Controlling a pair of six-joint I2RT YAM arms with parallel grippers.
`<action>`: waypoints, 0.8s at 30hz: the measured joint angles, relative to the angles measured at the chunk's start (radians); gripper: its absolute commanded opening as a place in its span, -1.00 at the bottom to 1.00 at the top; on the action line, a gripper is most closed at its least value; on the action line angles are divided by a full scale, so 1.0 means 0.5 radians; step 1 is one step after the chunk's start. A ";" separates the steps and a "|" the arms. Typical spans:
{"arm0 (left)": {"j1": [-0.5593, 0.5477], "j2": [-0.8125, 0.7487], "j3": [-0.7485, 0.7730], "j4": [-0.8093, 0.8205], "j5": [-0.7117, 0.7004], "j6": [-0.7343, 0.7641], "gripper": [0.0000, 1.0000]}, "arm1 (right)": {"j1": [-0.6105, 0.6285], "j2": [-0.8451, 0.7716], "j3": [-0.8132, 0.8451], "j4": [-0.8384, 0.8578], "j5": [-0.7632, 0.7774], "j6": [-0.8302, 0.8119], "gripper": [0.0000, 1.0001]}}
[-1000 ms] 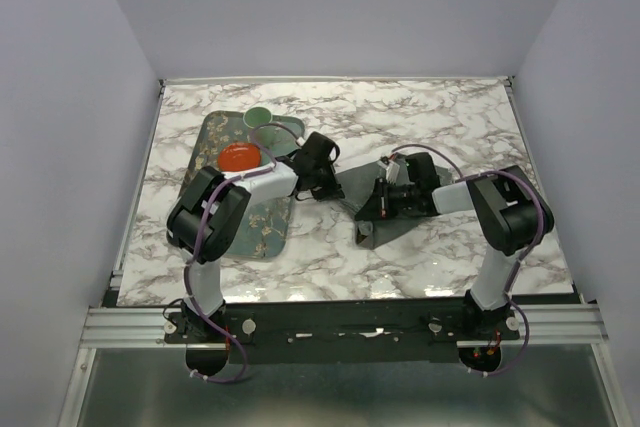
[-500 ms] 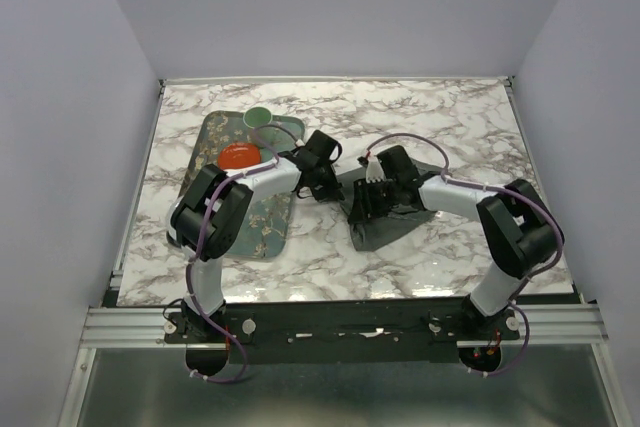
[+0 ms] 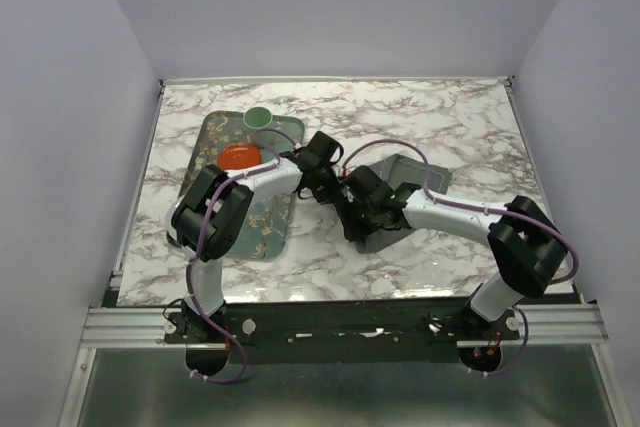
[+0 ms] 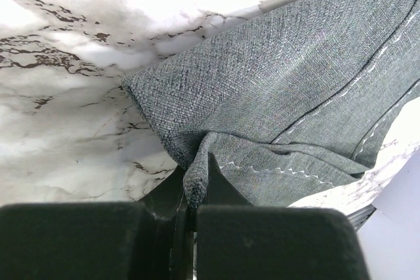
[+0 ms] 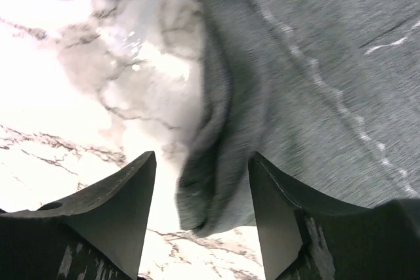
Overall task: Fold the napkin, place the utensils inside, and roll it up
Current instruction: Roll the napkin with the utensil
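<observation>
From above, the napkin (image 3: pixel 405 175) lies crumpled on the marble bench (image 3: pixel 450 117), right of the tray (image 3: pixel 265 229). The left wrist view shows the left claw (image 4: pixel 191 204) pinching a cloth fold. The right wrist view shows the right claw (image 5: pixel 197 208) spread around a bunched hem.

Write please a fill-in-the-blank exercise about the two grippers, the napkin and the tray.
The left gripper pinches a fold of the dark ____ napkin.
The right gripper straddles the napkin's edge with its jaws ____.
The red dish sits on the ____ tray.
Missing words: grey; open; green.
</observation>
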 measured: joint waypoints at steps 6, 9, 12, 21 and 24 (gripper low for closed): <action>-0.002 -0.004 -0.007 0.002 0.001 -0.036 -1.00 | 0.250 0.052 0.101 -0.096 0.346 0.090 0.26; -0.002 -0.008 -0.027 0.003 0.003 -0.057 -1.00 | 0.310 0.136 0.187 -0.149 0.494 0.127 0.14; 0.000 -0.008 -0.047 0.006 0.006 -0.073 -1.00 | 0.372 0.263 0.278 -0.230 0.664 0.182 0.05; 0.005 -0.008 -0.091 0.027 0.014 -0.124 -1.00 | 0.459 0.349 0.310 -0.293 0.932 0.292 -0.35; 0.005 -0.008 -0.091 0.027 0.014 -0.128 -1.00 | 0.468 0.349 0.310 -0.304 0.970 0.303 -0.69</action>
